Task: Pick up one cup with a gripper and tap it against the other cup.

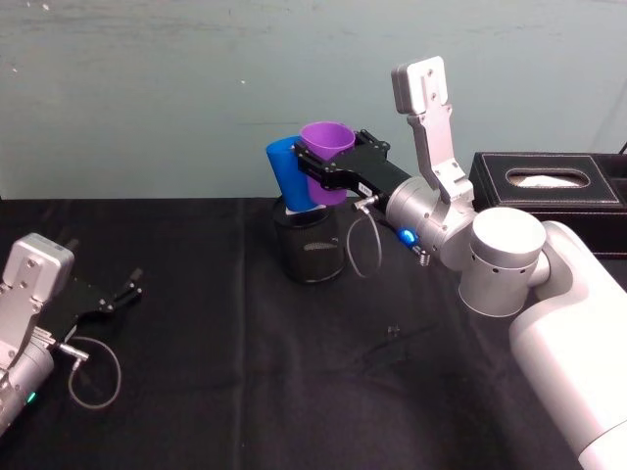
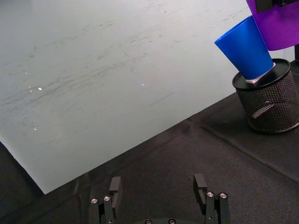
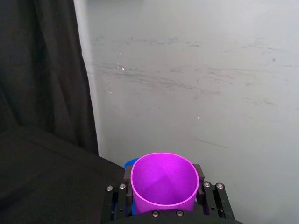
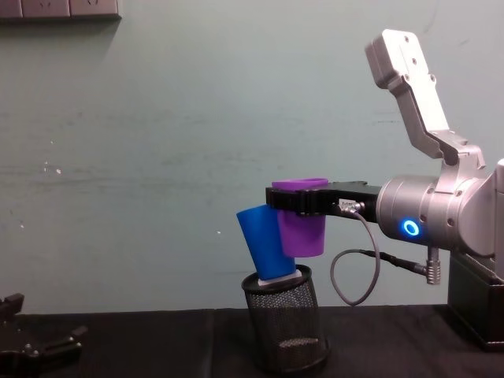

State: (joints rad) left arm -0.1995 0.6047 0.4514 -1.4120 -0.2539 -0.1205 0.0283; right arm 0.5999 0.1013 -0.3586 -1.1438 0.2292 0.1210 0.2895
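Right end effector (image 4: 303, 201): jaws clamped across the purple cup (image 4: 302, 236), held aloft; blue cup (image 4: 264, 244) just beyond its fingertips (contact unclear), perched on the mesh pen holder (image 4: 287, 331) beneath; risk: a firmer push likely tips that loosely propped cup or its holder; purple cup mouth up, long axis near vertical; blue cup leans away; left end effector (image 1: 125, 291) idle, jaws apart, by the worktop (image 1: 245, 372).

Purple cup (image 4: 303, 236) and blue cup (image 4: 264, 244) are plain, pen holder (image 4: 287, 331) black mesh.
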